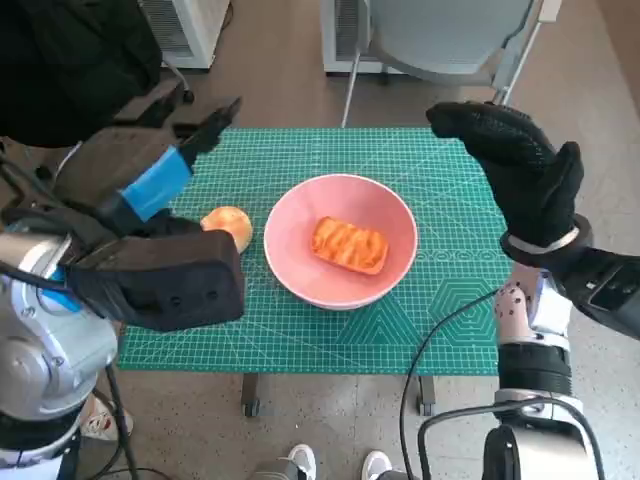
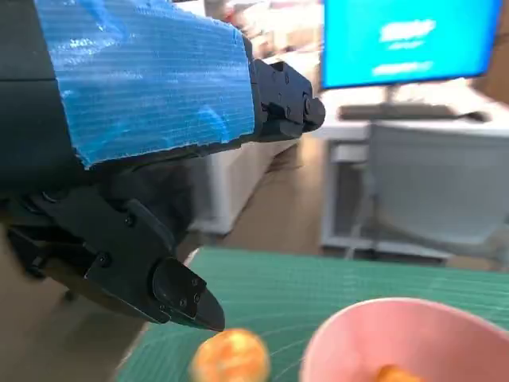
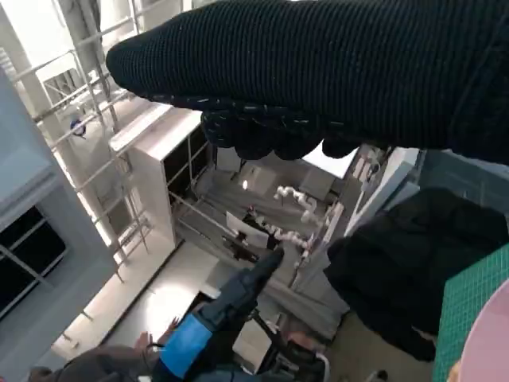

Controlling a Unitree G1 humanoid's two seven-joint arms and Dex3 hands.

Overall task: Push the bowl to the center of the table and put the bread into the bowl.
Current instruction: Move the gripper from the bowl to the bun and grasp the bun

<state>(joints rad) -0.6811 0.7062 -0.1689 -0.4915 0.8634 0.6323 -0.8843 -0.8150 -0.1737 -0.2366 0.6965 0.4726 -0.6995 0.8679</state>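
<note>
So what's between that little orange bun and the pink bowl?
Nothing: in the head view only bare green mat separates the bun from the bowl.

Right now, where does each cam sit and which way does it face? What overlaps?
Head view: looks steeply down on the green mat; pink bowl holding bread, a round bun beside it; left hand and right hand raised.
Left wrist view: behind the left hand, facing across the mat towards a monitor.
Right wrist view: behind the right hand, facing the room's shelving.
Shared: all show the bowl; the right wrist view catches the left hand too.
</note>
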